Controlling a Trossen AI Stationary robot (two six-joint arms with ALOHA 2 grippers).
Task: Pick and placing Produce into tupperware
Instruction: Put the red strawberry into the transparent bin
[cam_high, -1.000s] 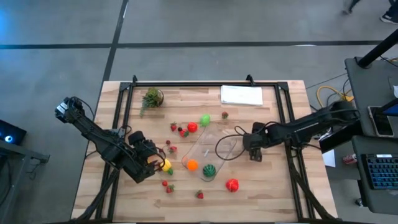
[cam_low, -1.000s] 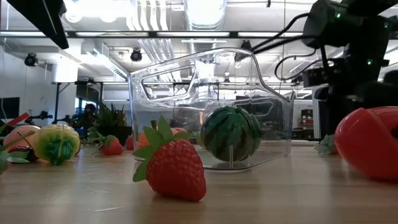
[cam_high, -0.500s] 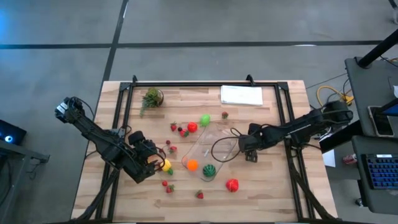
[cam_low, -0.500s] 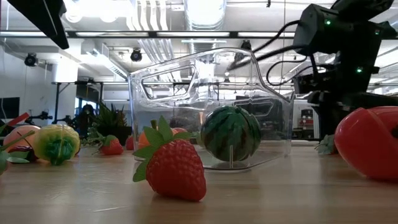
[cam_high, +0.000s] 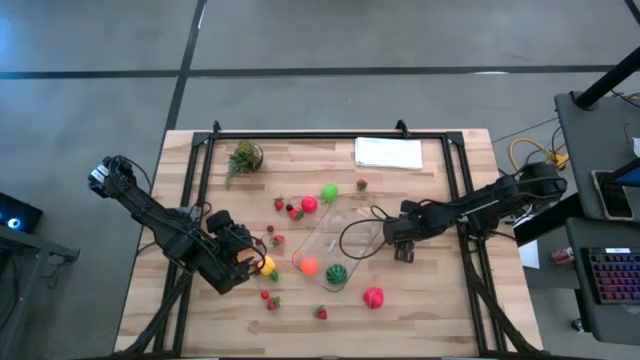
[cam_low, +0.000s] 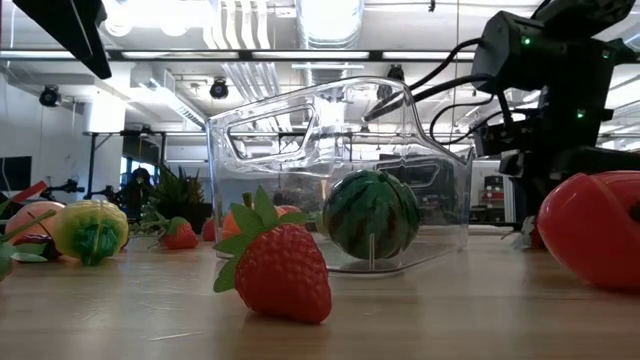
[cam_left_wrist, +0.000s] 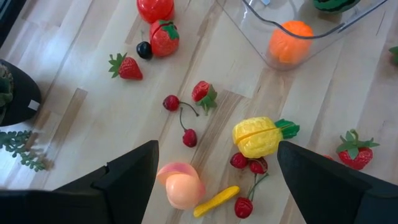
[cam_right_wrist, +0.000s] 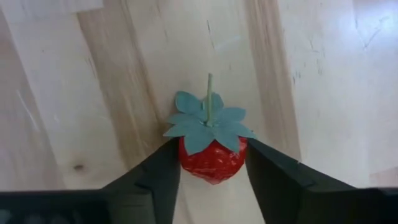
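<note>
A small strawberry (cam_right_wrist: 211, 152) is being pinched between the closed fingers (cam_right_wrist: 155, 180) of the right gripper (cam_high: 398, 243), low over the table (cam_high: 430, 310) just beside the right end of the tub (cam_high: 340, 243). The tub is being occupied by an orange (cam_high: 309, 266) and a watermelon (cam_high: 336, 272). The left gripper (cam_high: 250, 262) is being held with its fingers wide apart, gripping nothing, above a pineapple (cam_left_wrist: 258, 137), a peach (cam_left_wrist: 181, 188) and cherries (cam_left_wrist: 180, 118) near the table's left edge. Other produce is being left scattered around the tub, including a red pepper (cam_high: 373, 296).
</note>
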